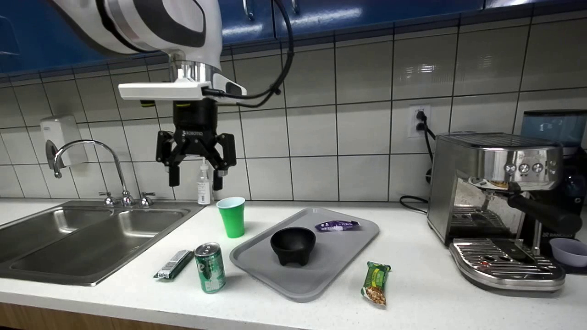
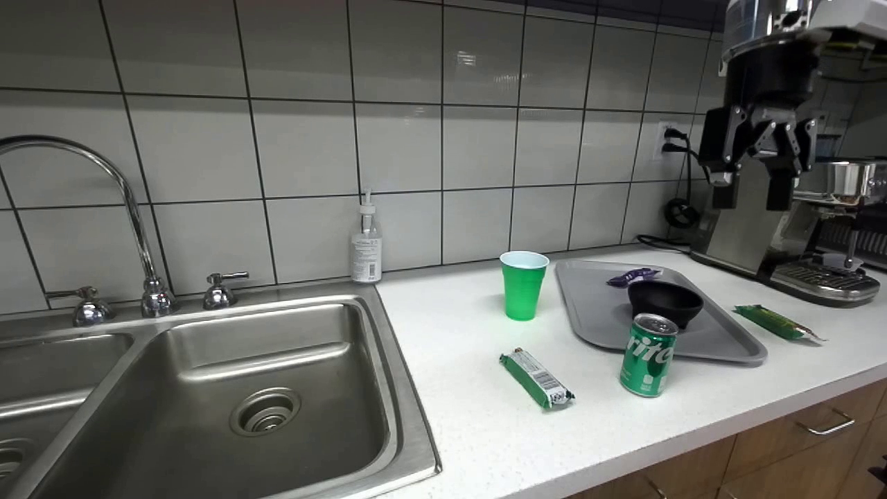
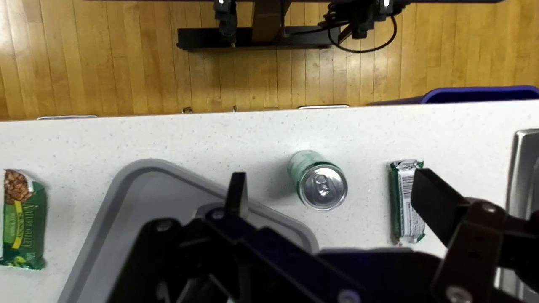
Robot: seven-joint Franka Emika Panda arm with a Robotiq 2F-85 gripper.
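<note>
My gripper point(image 1: 196, 179) hangs high above the counter with its jaws wide apart and nothing between them. In the wrist view, a green soda can point(image 3: 323, 187) stands upright on the counter far below, seen between the fingertips. One finger point(image 3: 436, 202) partly covers a green-and-white wrapped bar point(image 3: 406, 206). A grey tray point(image 1: 339, 270) carries a black bowl point(image 1: 293, 245) and a purple wrapped bar point(image 1: 337, 225); the gripper body hides the bowl in the wrist view. A green cup point(image 2: 523, 285) stands behind the can, and a green granola bar packet point(image 1: 376, 284) lies beside the tray.
A steel sink point(image 2: 409, 388) with a faucet point(image 1: 98, 143) is set into the counter at one end. At the opposite end stands an espresso machine point(image 1: 495, 183). A pump bottle point(image 2: 366, 246) is by the tiled wall. Blue cabinets point(image 1: 367, 13) hang overhead.
</note>
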